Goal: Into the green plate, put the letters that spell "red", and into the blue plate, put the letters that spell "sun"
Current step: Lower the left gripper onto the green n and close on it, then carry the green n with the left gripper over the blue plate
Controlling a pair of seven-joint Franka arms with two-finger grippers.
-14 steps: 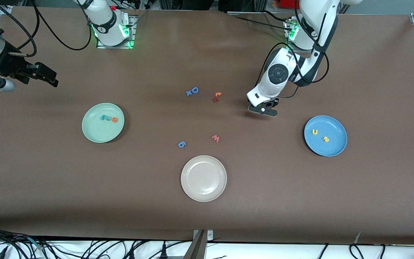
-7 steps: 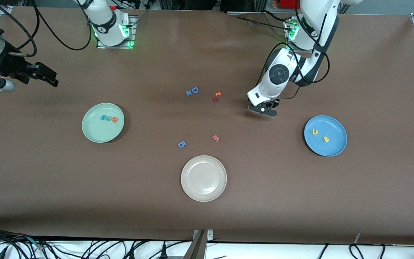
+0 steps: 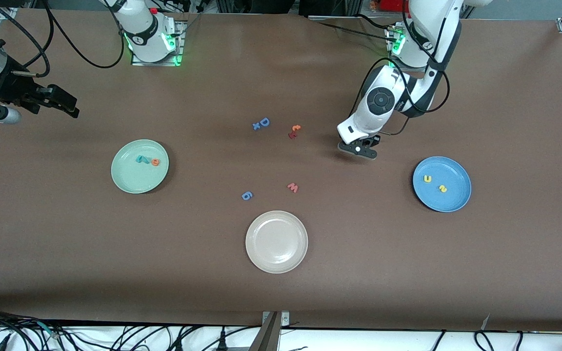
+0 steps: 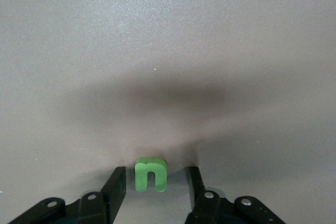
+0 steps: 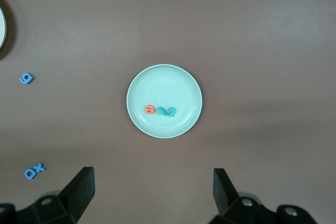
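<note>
Looking down from the front view, the brown table [image 3: 281, 292] shows wide bare stretches along its near edge and at both ends. The green plate [image 3: 124, 181] holds the teal letters [image 3: 141, 159] and the orange "e" [image 3: 155, 162]; the blue plate [image 3: 454, 201] holds the yellow "u" [image 3: 427, 178] and yellow "s" [image 3: 442, 188]. A beige plate [image 3: 276, 263] lies nearest the camera. Loose between the plates are a blue "D" [image 3: 264, 122], a blue "g" [image 3: 246, 196], a red "w" [image 3: 293, 187] and an orange-and-red pair [image 3: 293, 131]. The left gripper [image 3: 357, 149] is low over the table, toward the blue plate; the right gripper [image 3: 61, 105] waits at the right arm's end.

From the left wrist view, the green "n" [image 4: 151, 174] lies on the table between the fingers [image 4: 116, 190] — small gaps show on both sides, so the jaws are spread and not gripping it.

From the right wrist view, the right gripper's fingers [image 5: 80, 187] stand wide apart — nothing between them — above open table, with the green plate and its letters in view.
</note>
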